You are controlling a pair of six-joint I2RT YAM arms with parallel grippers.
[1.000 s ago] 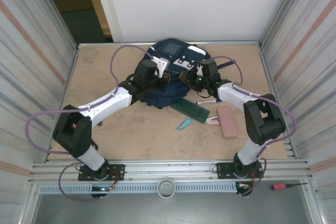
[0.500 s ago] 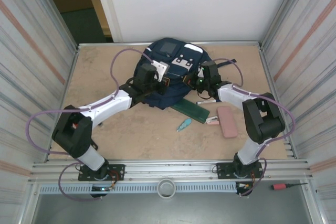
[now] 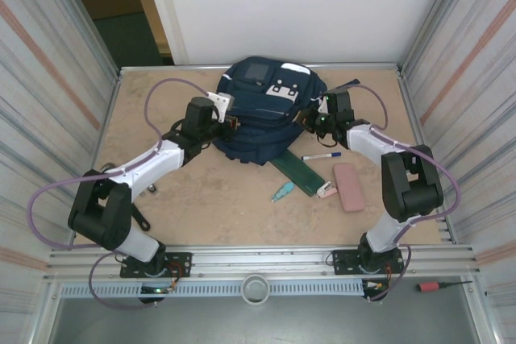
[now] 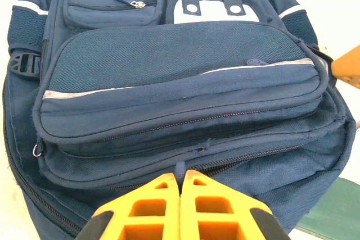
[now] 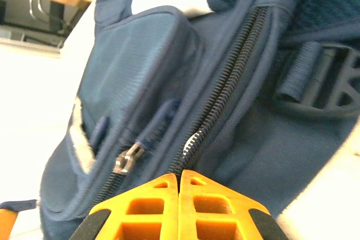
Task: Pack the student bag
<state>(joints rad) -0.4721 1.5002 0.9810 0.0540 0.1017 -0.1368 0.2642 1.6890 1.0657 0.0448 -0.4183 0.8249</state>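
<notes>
Student bag (image 3: 266,114) slumps between the two arms, directly ahead of the left gripper (image 4: 180,177) and the right gripper (image 5: 180,175). Both sets of jaws are pressed together at its zip lines (a pull tab (image 4: 179,166) runs down into the left tips; pinched or not, can't tell). Soft, floppy fabric, prob. light while unfilled. It'll sag, so zip tabs or seam edges look the best holds. Vs. 1 s ago, the grippers have spread out to its flanks and the bag sits plumper.
</notes>
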